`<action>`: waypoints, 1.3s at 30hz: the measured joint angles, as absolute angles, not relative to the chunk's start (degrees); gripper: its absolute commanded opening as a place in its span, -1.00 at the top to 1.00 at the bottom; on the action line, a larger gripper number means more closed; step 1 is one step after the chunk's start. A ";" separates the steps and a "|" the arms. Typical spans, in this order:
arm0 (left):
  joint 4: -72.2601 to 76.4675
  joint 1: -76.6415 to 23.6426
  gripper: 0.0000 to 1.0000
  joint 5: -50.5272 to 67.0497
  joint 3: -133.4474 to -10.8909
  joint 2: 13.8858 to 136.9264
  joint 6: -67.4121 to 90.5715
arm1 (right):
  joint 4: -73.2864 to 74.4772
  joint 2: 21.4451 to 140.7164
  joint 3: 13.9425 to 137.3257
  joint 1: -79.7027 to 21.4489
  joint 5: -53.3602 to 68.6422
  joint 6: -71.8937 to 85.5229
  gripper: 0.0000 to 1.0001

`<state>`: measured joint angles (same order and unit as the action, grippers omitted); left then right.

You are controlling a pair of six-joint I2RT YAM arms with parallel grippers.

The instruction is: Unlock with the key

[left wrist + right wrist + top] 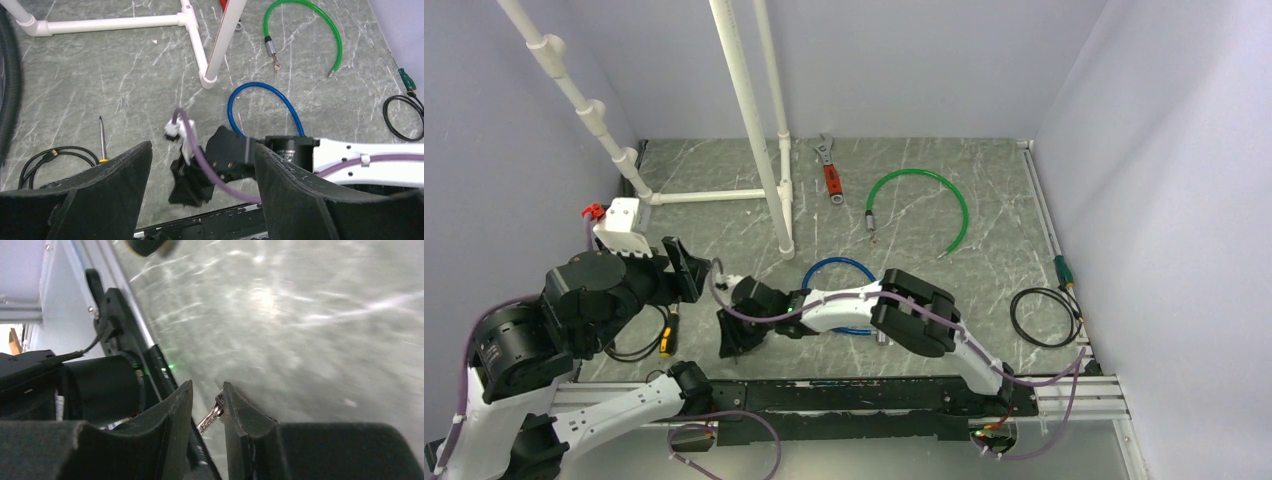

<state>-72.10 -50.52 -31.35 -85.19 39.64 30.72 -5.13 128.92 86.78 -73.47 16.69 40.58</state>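
Note:
The key [210, 417] is a small silvery key on the floor between my right gripper's [207, 387] fingers, its head against the right-hand finger. The jaws stand a little apart with a gap on the key's left side. In the top view the right gripper [732, 345] reaches far left, down at the floor near the front rail. It shows in the left wrist view [187, 192] too. The left gripper [202, 146] is wide open and empty, hovering above it [686, 268]. The blue cable loop [834, 263] lies behind the right arm. The green cable [954, 200] lies farther back, its silver lock end [869, 215] on the floor.
A white pipe frame [764, 150] stands at the back left. A red-handled wrench [830, 178] lies at the back. A black cable coil [1044, 318] and a green-handled screwdriver [1064, 270] lie at the right. A black cable with a yellow-handled screwdriver [101, 140] lies at the left. The front rail [854, 395] is close.

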 measured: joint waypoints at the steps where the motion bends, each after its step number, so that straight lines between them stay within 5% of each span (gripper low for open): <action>1: -72.07 -50.52 -0.58 -31.35 -85.19 39.64 30.72 | -5.41 128.27 85.71 -72.69 16.40 40.58 0.37; 16: -70.35 -50.52 -0.58 -30.94 -79.00 39.59 31.55 | -2.22 108.01 61.08 -64.40 4.60 35.55 0.37; 29: -64.60 -50.52 -0.60 -23.64 -59.96 40.49 39.99 | 14.48 83.77 51.40 -59.81 -6.22 34.13 0.02; 39: -52.73 -50.52 -0.60 -15.22 -48.62 56.29 44.27 | 20.34 75.66 44.73 -56.66 -14.31 42.26 -0.03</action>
<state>-52.73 -50.52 -15.22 -48.62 56.29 44.27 20.34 75.66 44.73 -56.66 -14.31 42.26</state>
